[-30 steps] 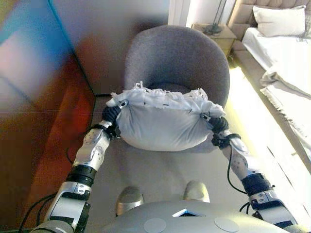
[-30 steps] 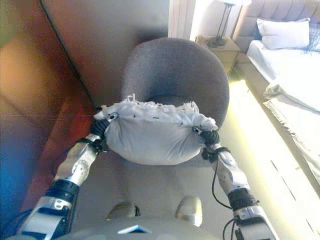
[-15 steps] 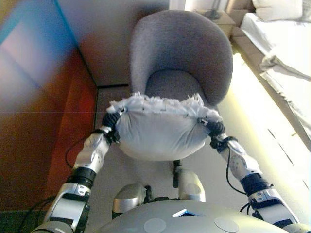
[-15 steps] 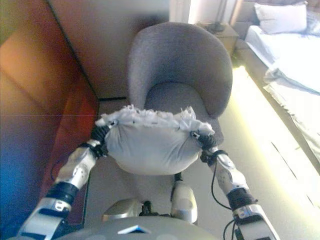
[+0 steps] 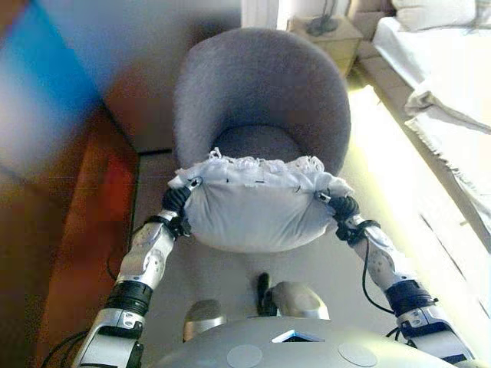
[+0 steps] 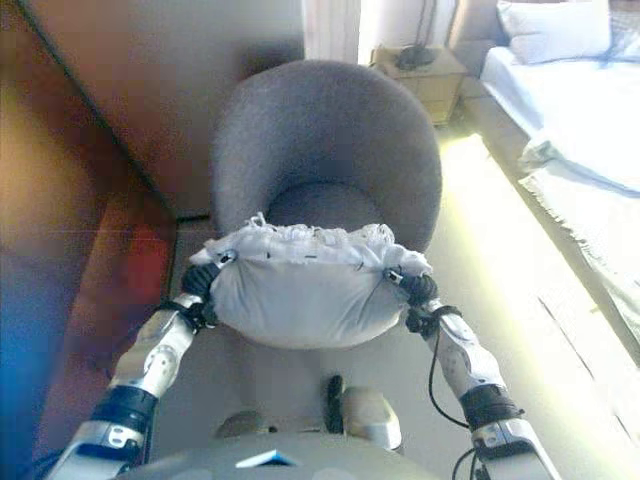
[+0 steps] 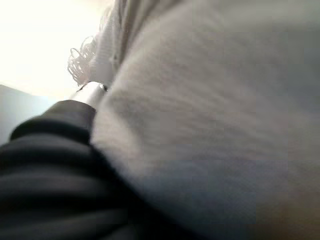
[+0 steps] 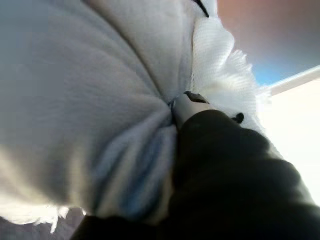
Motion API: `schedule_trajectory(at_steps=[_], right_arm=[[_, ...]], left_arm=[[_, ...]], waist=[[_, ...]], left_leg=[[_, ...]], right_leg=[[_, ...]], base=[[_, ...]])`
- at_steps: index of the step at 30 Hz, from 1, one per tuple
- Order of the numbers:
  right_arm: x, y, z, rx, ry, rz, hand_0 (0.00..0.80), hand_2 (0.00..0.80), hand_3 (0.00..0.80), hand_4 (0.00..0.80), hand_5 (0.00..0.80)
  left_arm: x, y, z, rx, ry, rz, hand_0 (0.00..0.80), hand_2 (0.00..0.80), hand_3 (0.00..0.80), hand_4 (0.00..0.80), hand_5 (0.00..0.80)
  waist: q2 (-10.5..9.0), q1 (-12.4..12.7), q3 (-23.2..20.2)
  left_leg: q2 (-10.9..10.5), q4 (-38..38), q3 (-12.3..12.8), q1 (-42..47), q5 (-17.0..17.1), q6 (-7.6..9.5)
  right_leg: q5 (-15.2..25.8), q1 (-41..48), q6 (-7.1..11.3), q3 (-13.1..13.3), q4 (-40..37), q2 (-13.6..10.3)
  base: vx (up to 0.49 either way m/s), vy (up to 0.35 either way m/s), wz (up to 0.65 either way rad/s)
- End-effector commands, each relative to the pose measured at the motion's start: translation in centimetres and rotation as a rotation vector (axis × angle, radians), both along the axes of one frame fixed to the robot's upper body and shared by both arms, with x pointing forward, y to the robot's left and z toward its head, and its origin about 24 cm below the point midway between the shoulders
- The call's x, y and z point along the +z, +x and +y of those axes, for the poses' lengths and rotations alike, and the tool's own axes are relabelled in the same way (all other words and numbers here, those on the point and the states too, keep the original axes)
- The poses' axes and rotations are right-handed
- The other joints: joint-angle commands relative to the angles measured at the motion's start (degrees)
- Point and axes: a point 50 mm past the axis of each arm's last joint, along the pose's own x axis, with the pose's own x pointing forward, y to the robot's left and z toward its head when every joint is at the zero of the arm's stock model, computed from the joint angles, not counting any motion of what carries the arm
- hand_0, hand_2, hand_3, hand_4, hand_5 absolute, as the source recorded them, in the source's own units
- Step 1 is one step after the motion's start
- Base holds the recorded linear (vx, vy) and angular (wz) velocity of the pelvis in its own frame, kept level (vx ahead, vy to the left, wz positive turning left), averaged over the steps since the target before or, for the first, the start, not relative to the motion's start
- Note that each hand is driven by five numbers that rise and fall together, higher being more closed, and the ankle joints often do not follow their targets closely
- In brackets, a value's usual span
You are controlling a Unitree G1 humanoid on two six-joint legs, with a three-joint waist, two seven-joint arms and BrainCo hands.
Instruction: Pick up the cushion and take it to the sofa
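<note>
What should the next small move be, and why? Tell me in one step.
Probably keep both hands pressed in and carry the cushion forward over the grey chair's seat. The left hand and right hand hold it at its two ends, in the air just in front of the chair, so it is lifted but not yet set down. How the fingers sit is hidden by the cushion.

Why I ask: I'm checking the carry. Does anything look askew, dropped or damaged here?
Nothing stands out. The white fringed cushion hangs level between the left hand and the right hand, one at each end, in front of the grey armchair. No tear shows, and nothing lies dropped.
</note>
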Motion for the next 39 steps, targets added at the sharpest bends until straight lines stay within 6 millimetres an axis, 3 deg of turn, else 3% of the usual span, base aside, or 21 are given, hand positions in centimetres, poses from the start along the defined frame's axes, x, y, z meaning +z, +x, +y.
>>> schedule_trajectory(at_steps=[1, 5, 6, 8, 10, 13, 17, 20, 21, 23, 24, 25, 27, 29, 32, 34, 39], right_arm=[[4.4, 3.4, 2.8, 0.103, 0.089, -0.223, 0.800, 0.800, 0.800, 0.800, 0.800], [4.9, 4.0, 2.4, 0.077, 0.081, -0.216, 0.800, 0.800, 0.800, 0.800, 0.800], [4.7, 3.9, 2.4, 0.069, 0.083, -0.209, 0.800, 0.800, 0.800, 0.800, 0.800], [4.2, 3.8, 2.7, 0.059, 0.087, -0.192, 0.800, 0.800, 0.800, 0.800, 0.800], [4.0, 3.9, 3.0, 0.052, 0.084, -0.179, 0.800, 0.800, 0.800, 0.800, 0.800], [3.8, 4.1, 3.5, 0.053, 0.086, -0.171, 0.800, 0.800, 0.800, 0.800, 0.800], [4.1, 4.1, 3.6, 0.028, 0.096, -0.183, 0.800, 0.800, 0.800, 0.800, 0.800], [4.7, 4.7, 3.4, 0.005, 0.082, -0.209, 0.800, 0.800, 0.800, 0.800, 0.800], [4.9, 5.0, 3.3, -0.002, 0.073, -0.218, 0.800, 0.800, 0.800, 0.800, 0.800], [5.2, 5.5, 3.4, -0.013, 0.070, -0.231, 0.800, 0.800, 0.800, 0.800, 0.800], [5.4, 5.9, 3.2, -0.025, 0.087, -0.227, 0.800, 0.800, 0.800, 0.800, 0.800], [5.4, 6.1, 3.0, -0.041, 0.107, -0.218, 0.800, 0.800, 0.800, 0.800, 0.800], [5.3, 6.7, 2.6, -0.069, 0.116, -0.197, 0.800, 0.800, 0.800, 0.800, 0.800], [5.7, 7.2, 3.1, -0.078, 0.105, -0.202, 0.800, 0.800, 0.800, 0.800, 0.800], [7.3, 8.6, 3.4, -0.087, 0.092, -0.230, 0.800, 0.800, 0.800, 0.800, 0.800], [8.5, 9.6, 3.4, -0.081, 0.086, -0.257, 0.800, 0.800, 0.800, 0.800, 0.800], [9.1, 10.1, 2.1, -0.054, 0.046, -0.261, 0.800, 0.800, 0.800, 0.800, 0.800]], left_arm=[[4.2, 2.2, -1.6, -0.081, -0.067, -0.222, 0.800, 0.800, 0.800, 0.800, 0.800], [4.4, 2.8, -1.8, -0.109, -0.071, -0.231, 0.800, 0.800, 0.800, 0.800, 0.800], [4.4, 2.9, -1.9, -0.116, -0.072, -0.229, 0.800, 0.800, 0.800, 0.800, 0.800], [4.2, 2.7, -1.9, -0.124, -0.074, -0.221, 0.800, 0.800, 0.800, 0.800, 0.800], [3.9, 2.5, -1.7, -0.127, -0.073, -0.210, 0.800, 0.800, 0.800, 0.800, 0.800], [3.6, 2.4, -0.8, -0.108, -0.063, -0.196, 0.800, 0.800, 0.800, 0.800, 0.800], [3.6, 3.0, -0.8, -0.097, -0.018, -0.189, 0.800, 0.800, 0.800, 0.800, 0.800], [3.9, 3.8, -1.1, -0.118, 0.022, -0.197, 0.800, 0.800, 0.800, 0.800, 0.800], [4.1, 4.2, -1.2, -0.124, 0.026, -0.199, 0.800, 0.800, 0.800, 0.800, 0.800], [4.3, 4.7, -1.4, -0.135, 0.036, -0.208, 0.800, 0.800, 0.800, 0.800, 0.800], [4.3, 5.0, -1.6, -0.142, 0.042, -0.203, 0.800, 0.800, 0.800, 0.800, 0.800], [4.3, 5.1, -1.7, -0.144, 0.042, -0.194, 0.800, 0.800, 0.800, 0.800, 0.800], [4.1, 5.1, -1.5, -0.144, 0.044, -0.173, 0.800, 0.800, 0.800, 0.800, 0.800], [4.3, 5.1, -1.5, -0.139, 0.054, -0.176, 0.800, 0.800, 0.800, 0.800, 0.800], [4.9, 5.7, -1.2, -0.123, 0.077, -0.189, 0.800, 0.800, 0.800, 0.800, 0.800], [5.7, 6.5, -1.4, -0.117, 0.098, -0.214, 0.800, 0.800, 0.800, 0.800, 0.800], [5.5, 6.5, -1.8, -0.088, 0.080, -0.197, 0.800, 0.800, 0.800, 0.800, 0.800]], waist=[[-1.83, 0.5, -1.7], [-1.02, 1.3, -1.1], [-0.68, 2.1, -1.0], [-0.22, 3.6, -0.7], [0.09, 4.8, -0.6], [0.39, 5.3, -1.2], [1.76, 3.8, -2.4], [1.91, 3.5, -2.7], [1.96, 3.6, -2.8], [3.24, 3.5, -1.9], [4.09, 3.4, -0.6], [4.16, 3.5, -0.1], [3.52, 4.2, 0.3], [3.46, 4.4, 0.9], [1.52, 3.5, 2.0], [0.73, 2.9, 2.6], [-0.60, 3.6, 1.5]], left_leg=[[1.8, -9.8, 3.6, 3.1, 8.0, 1.84], [1.3, -25.2, 2.1, 1.7, 10.4, 1.98], [0.6, -31.0, 0.2, 0.6, 10.6, 1.57], [-0.7, -35.8, -2.8, -1.2, 11.5, 0.81], [-0.6, -37.7, -3.1, -2.4, 12.0, 0.40], [-0.8, -37.2, -2.9, -2.1, 9.2, 0.98], [-1.2, -39.8, -1.2, 0.5, 7.7, 2.68], [-3.2, -39.0, -0.9, 0.4, 6.2, 4.83], [-4.3, -38.6, -0.5, 0.2, 5.5, 5.75], [-5.9, -38.8, 0.3, 2.1, 4.4, 7.80], [-6.7, -38.5, 0.7, 3.9, 3.2, 8.57], [-7.2, -38.2, 0.7, 4.8, 2.7, 8.59], [-8.1, -38.8, 0.6, 7.5, 1.4, 7.77], [-7.5, -40.0, 1.4, 8.9, 2.0, 7.27], [-6.5, -39.9, 1.3, 11.3, -0.4, 5.48], [-6.3, -39.0, 0.7, 11.4, -2.3, 5.30], [-4.3, -35.9, 1.9, 10.6, -3.3, 4.96]], right_leg=[[0.7, 3.7, 8.18, 5.2, -2.9, -4.4], [-0.2, 5.6, 9.07, 8.3, -3.4, -3.0], [-0.8, 6.8, 9.71, 9.2, -3.8, -2.9], [-1.5, 8.8, 10.48, 10.6, -4.4, -2.7], [-2.7, 10.8, 11.08, 10.9, -4.3, -3.1], [-4.5, 12.6, 12.34, 10.9, -3.1, -4.9], [-5.8, 11.7, 13.23, 10.7, -0.3, -6.0], [-4.2, 9.9, 14.88, 11.6, 4.0, -8.1], [-1.9, 8.7, 15.15, 11.6, 7.8, -9.7], [6.0, 1.0, 14.95, 11.1, 23.9, -13.2], [7.2, -4.1, 14.30, 10.5, 34.7, -15.0], [7.3, -6.0, 14.03, 10.2, 36.8, -15.6], [6.8, -5.7, 15.02, 8.1, 32.7, -17.1], [8.8, -5.2, 14.93, 6.5, 25.4, -16.7], [9.9, -5.5, 16.45, 7.9, 6.5, -14.4], [9.9, -5.6, 17.34, 8.7, -0.7, -13.1], [7.8, -2.3, 17.67, 6.1, -3.2, -11.9]], base=[[0.233, 0.085, -0.11], [0.195, 0.125, 0.08], [0.230, 0.103, 0.24], [0.260, 0.090, 0.19], [0.202, 0.062, 0.03], [0.184, 0.082, -0.23], [0.157, 0.168, -0.42], [0.085, 0.164, 0.11], [0.029, 0.209, 0.09], [0.042, 0.352, -0.05], [0.093, 0.360, -0.05], [0.160, 0.272, 0.01], [0.242, 0.043, 0.03], [0.185, -0.131, 0.00], [0.197, -0.243, -0.16], [0.150, -0.196, -0.27], [0.195, -0.140, 0.11]])
